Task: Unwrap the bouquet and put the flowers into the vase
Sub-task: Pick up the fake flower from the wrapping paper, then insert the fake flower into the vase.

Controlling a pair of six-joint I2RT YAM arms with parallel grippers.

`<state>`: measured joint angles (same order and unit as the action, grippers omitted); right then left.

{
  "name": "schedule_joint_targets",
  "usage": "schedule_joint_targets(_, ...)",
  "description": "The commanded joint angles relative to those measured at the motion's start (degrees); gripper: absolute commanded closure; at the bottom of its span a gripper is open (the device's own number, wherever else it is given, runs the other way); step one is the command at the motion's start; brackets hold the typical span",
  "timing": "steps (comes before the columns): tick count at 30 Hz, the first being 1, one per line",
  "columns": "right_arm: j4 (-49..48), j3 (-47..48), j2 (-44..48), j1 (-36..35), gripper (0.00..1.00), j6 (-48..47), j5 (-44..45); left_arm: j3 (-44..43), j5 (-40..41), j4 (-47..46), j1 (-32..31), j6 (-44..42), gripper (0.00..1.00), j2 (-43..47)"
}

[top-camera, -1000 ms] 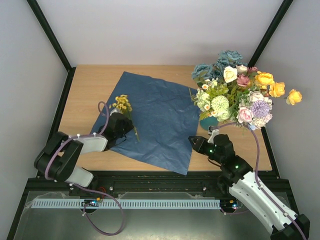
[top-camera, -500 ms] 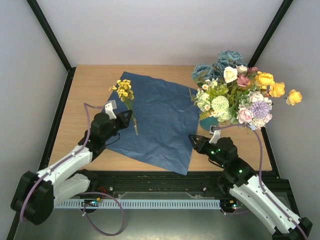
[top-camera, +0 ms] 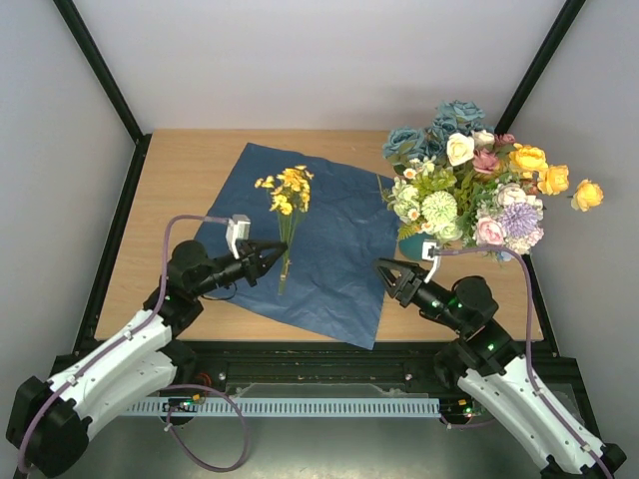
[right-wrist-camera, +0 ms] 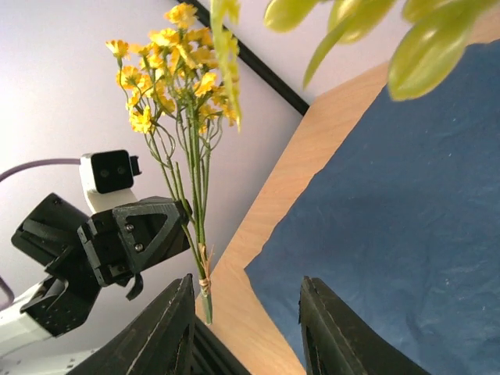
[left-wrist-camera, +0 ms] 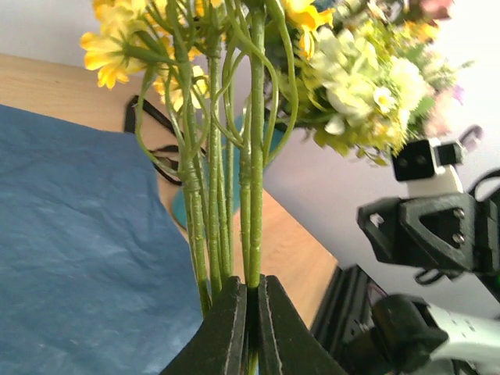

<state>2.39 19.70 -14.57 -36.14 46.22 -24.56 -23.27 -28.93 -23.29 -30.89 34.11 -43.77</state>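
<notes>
The teal vase stands at the right of the table with a big bunch of mixed flowers in it. The bouquet's blue paper lies spread flat, unwrapped. My left gripper is shut on the green stems of a yellow flower sprig, held upright above the paper's left half. Its blooms and tied stem end show in the right wrist view. My right gripper hangs open and empty over the paper's right edge, just left of the vase and facing the sprig.
The wooden table has black rails along its left and right edges and grey walls behind. A thin black loop lies on the wood by the vase base. The vase's leaves overhang the right wrist camera.
My left arm has lifted the yellow sprig off the paper's left edge and carried it right, toward the middle. The right gripper has turned slightly toward it.
</notes>
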Motion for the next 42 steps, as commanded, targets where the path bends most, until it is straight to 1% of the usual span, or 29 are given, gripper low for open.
schedule_joint_targets(1,-2.28,2.03,-1.13,-0.42,0.62,0.91,-4.85,-0.07,-5.87,-3.14,-2.71,-2.73,0.98,-1.59)
schedule_joint_targets(7,-4.04,2.68,-3.03,-0.66,0.62,2.04,-5.87,0.03,-9.47,-8.22,-5.27,-1.77,0.98,-3.97)
schedule_joint_targets(11,-5.83,2.33,-3.60,-1.33,0.58,1.31,-3.87,-0.11,-11.65,-10.51,-5.99,-1.04,0.98,-4.61)
schedule_joint_targets(16,-8.16,3.30,-6.70,-3.00,0.55,2.24,-2.42,0.33,-12.57,-13.69,-6.70,0.14,0.98,-4.53)
schedule_joint_targets(21,-10.69,3.72,-10.16,-8.55,0.51,2.30,2.50,0.24,-13.87,-15.34,-7.13,1.14,0.98,-4.84)
schedule_joint_targets(26,-15.78,4.86,-15.61,-15.52,0.49,1.90,7.11,0.25,-14.94,-15.68,-7.49,1.54,0.98,-4.64)
schedule_joint_targets(33,-23.60,7.76,-23.90,-22.64,0.48,0.84,10.19,0.54,-16.70,-16.04,-7.84,1.73,0.98,-4.50)
schedule_joint_targets(37,-24.57,9.04,-26.90,-25.14,0.48,0.51,12.52,0.77,-17.66,-16.69,-8.07,1.88,0.98,-4.43)
schedule_joint_targets(42,-25.89,9.31,-29.17,-25.95,0.48,1.54,14.53,0.94,-18.98,-17.91,-8.64,2.16,0.98,-4.36)
